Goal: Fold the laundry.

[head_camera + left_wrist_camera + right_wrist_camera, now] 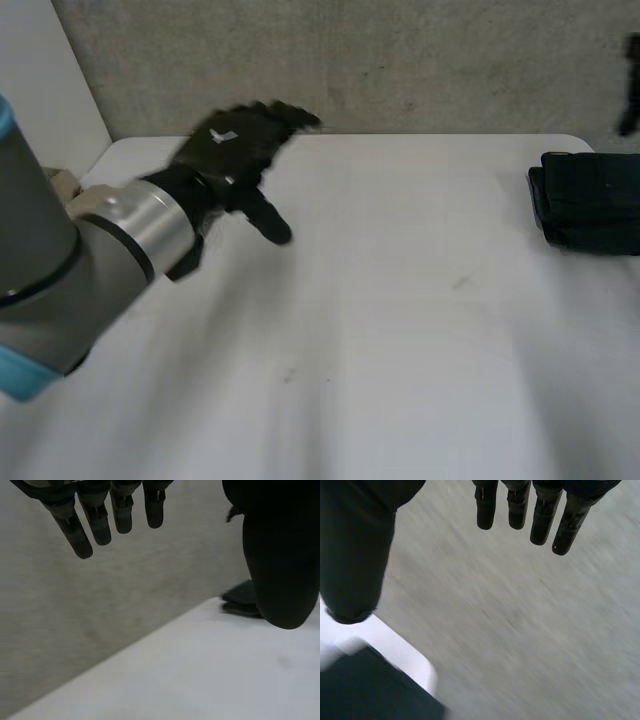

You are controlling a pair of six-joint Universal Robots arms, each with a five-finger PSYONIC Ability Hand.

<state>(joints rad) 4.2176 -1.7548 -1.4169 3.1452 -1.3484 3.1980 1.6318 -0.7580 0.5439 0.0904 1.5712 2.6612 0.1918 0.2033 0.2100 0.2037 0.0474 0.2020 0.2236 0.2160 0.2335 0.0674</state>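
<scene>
White table (400,330) | dark folded laundry (590,200) near right robot hand (542,515), well apart from left robot hand (235,150) | both outstretched, empty

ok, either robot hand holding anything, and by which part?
Nothing held: left robot hand and right robot hand both have straight fingers; the folded dark cloth lies on the table, in neither.

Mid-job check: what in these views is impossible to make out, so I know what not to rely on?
1. Dark folded stack, head view: the view's right edge cuts it off, so its full extent and number of pieces are unclear.
2. Left wrist view: the thumb of the left hand covers part of the stack.
3. Right wrist view: beyond the right hand, the stack runs off the edge and no folds can be read.
</scene>
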